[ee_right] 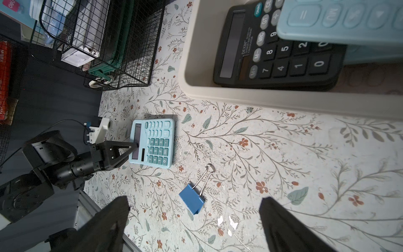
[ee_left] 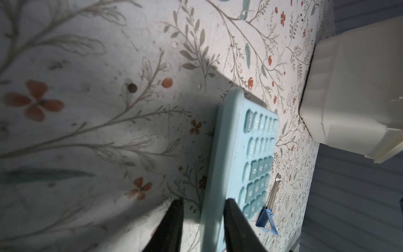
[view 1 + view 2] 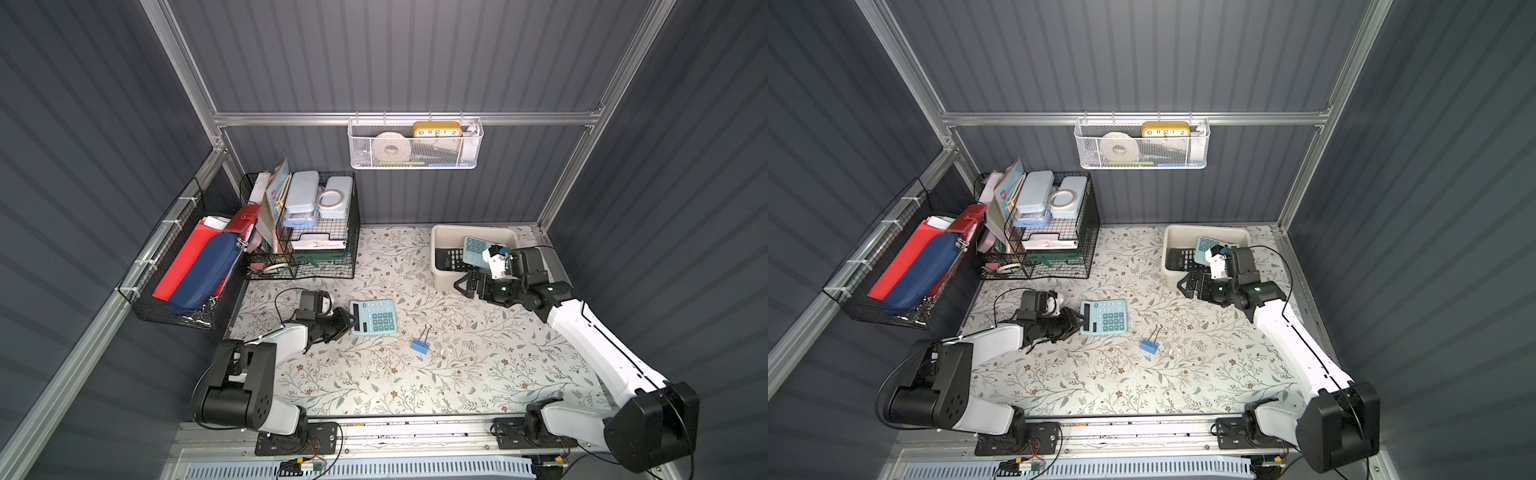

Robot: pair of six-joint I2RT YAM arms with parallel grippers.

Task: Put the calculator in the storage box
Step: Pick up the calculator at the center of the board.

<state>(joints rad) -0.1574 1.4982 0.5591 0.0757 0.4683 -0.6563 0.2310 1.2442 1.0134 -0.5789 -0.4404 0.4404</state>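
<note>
Looks like a robotics lab test booth dressed as an office desk: grey ribbed wall panels (image 3: 395,54) on aluminium framing (image 3: 291,118), a floral table cover (image 3: 478,365), black wire baskets (image 3: 328,266) of stationery, a white mesh basket (image 3: 449,153) holding a clock (image 3: 437,132), and a left robot arm (image 3: 291,336) and a right robot arm (image 3: 598,340) bolted to a front rail (image 3: 415,434).

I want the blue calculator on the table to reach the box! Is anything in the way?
Mostly no. The flowery table between the calculator and the storage box is bare; the binder clip lies off to one side. Only the open right gripper hangs by the box's near wall.
</note>
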